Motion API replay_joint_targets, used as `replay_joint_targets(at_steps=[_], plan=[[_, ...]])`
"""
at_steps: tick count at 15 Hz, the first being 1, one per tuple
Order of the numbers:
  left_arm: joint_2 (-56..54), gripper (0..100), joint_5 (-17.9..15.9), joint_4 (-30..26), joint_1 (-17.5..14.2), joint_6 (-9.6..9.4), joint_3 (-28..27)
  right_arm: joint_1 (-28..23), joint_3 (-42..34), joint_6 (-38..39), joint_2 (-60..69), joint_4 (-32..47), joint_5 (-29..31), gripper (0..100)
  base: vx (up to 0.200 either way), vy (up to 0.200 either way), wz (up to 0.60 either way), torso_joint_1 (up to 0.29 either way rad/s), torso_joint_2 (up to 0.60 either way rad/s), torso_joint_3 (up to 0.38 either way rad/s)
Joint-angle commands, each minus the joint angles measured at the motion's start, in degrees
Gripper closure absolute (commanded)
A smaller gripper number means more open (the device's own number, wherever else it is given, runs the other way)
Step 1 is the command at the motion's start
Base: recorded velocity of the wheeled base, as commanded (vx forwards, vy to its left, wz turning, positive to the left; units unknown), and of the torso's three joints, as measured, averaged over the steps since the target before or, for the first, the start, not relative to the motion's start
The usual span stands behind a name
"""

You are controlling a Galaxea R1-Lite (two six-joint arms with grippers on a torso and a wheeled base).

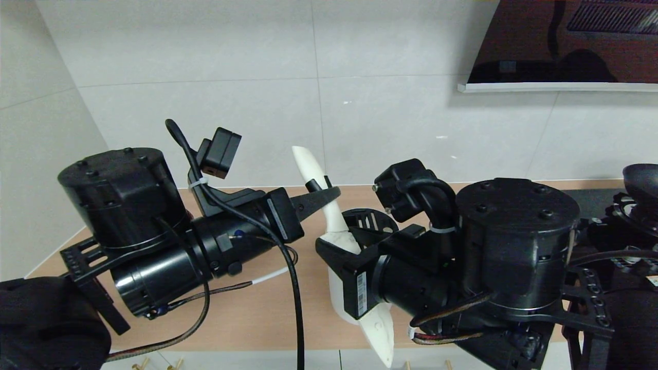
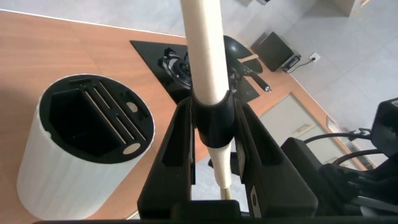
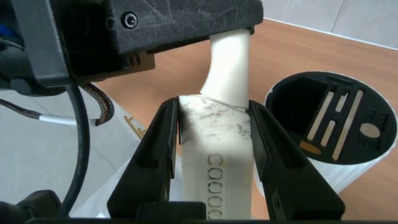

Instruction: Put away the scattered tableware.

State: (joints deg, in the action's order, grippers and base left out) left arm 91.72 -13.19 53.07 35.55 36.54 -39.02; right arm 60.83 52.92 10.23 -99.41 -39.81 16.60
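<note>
A white ribbed utensil holder (image 2: pixel 62 168) with a black divided insert stands on the table (image 1: pixel 247 308), just behind the two hands and partly hidden by the right one. Both arms crowd the space in front of it. The left hand (image 1: pixel 323 191) is clamped on the thin handle of a long white utensil (image 1: pixel 307 160). The right hand (image 1: pixel 334 252) grips the same utensil lower down, fingers pressed on either side of its wider, scuffed part. The utensil hangs tilted in the air above the table, near the holder and not in it. Off to the robot's right, a black cooktop (image 1: pixel 591 198) carries a dark pan (image 1: pixel 640 177). The table is light wood, backed by a pale tiled wall (image 1: pixel 360 113), with a dark range hood (image 1: pixel 560 46) above the cooktop.
</note>
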Motion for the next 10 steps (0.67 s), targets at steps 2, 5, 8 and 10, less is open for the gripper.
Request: replay_joint_targets(at_steps=[2, 5, 8, 10], plan=[[-0.3, 100, 0.0, 0.0, 0.0, 0.03, 0.1, -0.1, 0.0, 0.1, 0.0, 0.0, 0.1, 100, 0.000, 0.000, 0.00, 0.000, 0.00, 0.000], [-0.7, 100, 0.1, 0.0, 0.0, 0.03, -0.1, -0.1, 0.0, 0.1, 0.0, 0.0, 0.0, 0, 0.000, 0.000, 0.00, 0.000, 0.00, 0.000], [-2.1, 100, 0.2, 0.0, 0.0, 0.03, -0.4, -0.5, -0.1, 0.5, 0.4, 0.0, 0.1, 0, 0.000, 0.000, 0.00, 0.000, 0.00, 0.000], [-3.1, 100, 1.0, -0.3, 0.0, -0.06, -1.1, -2.6, -1.2, 0.2, 1.9, 0.1, -0.3, 0, 0.000, 0.000, 0.00, 0.000, 0.00, 0.000]])
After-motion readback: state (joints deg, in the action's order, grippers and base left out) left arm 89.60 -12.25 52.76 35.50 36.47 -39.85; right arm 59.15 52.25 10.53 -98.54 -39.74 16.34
